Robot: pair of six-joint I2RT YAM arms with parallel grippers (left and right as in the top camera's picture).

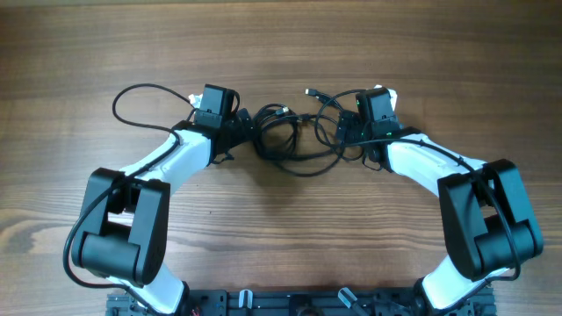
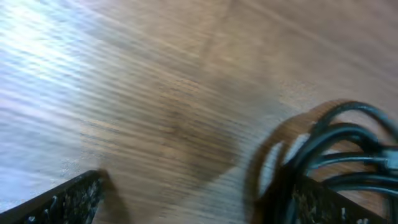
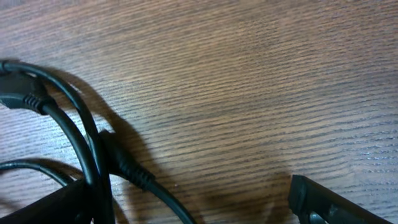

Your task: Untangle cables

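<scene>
What lies beneath my jaws is black cables on a brown wooden table (image 1: 281, 53), its grain running sideways. Under my left jaws it blurs with a pale sheen (image 2: 56, 56). Under my right jaws the grain shows crisp (image 3: 249, 74).

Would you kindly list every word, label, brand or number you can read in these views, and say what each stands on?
None: no readable text, number or sign shows on the cables or the wooden table in any view; the left wrist view is also blurred.
</scene>
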